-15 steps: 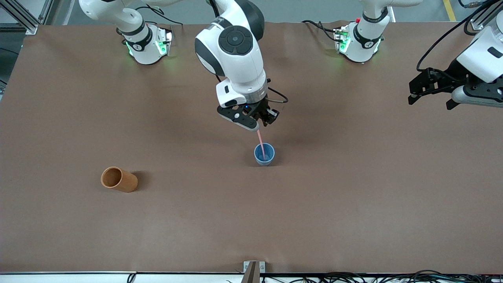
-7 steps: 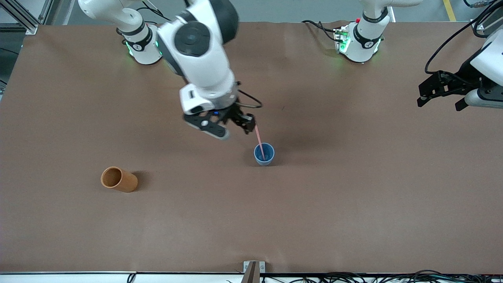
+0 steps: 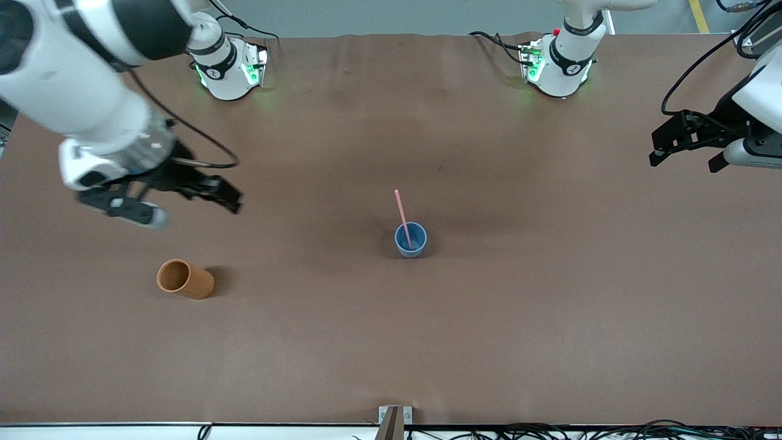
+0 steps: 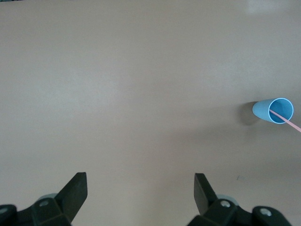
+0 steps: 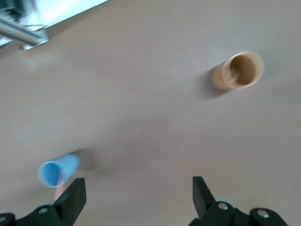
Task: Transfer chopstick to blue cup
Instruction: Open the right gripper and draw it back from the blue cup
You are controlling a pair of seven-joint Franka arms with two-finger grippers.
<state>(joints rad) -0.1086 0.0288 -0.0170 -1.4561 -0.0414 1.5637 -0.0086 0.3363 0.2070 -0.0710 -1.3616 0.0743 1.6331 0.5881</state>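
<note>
The chopstick [image 3: 402, 212] stands in the blue cup [image 3: 410, 239] near the middle of the table [image 3: 550, 318], its lower end inside the cup and its upper length leaning out over the rim toward the robots' bases. Nothing touches it. The cup is upright on the brown table cover.

Toward the right arm's end of the table, and somewhat nearer the front camera than the blue cup, stands an orange-brown cup [image 3: 184, 279] (taller, cylindrical, mouth showing, nothing visible inside). It is well apart from the blue cup, with only bare cover between them.

The right gripper [image 3: 186, 201] hangs in the air over the table above the orange-brown cup's area, toward the right arm's end, with its jaws spread wide and nothing between them. In its wrist view the two fingertips [image 5: 73, 197] frame bare table, with the blue cup [image 5: 57, 172] and the orange-brown cup [image 5: 240, 70] both blurred.

The left gripper [image 3: 683, 143] waits over the left arm's end of the table, jaws wide and empty. Its wrist view shows the blue cup [image 4: 273, 110] far off, with the chopstick [image 4: 288, 121] cut by the picture's edge.

Much of each arm runs out of the front view.
</note>
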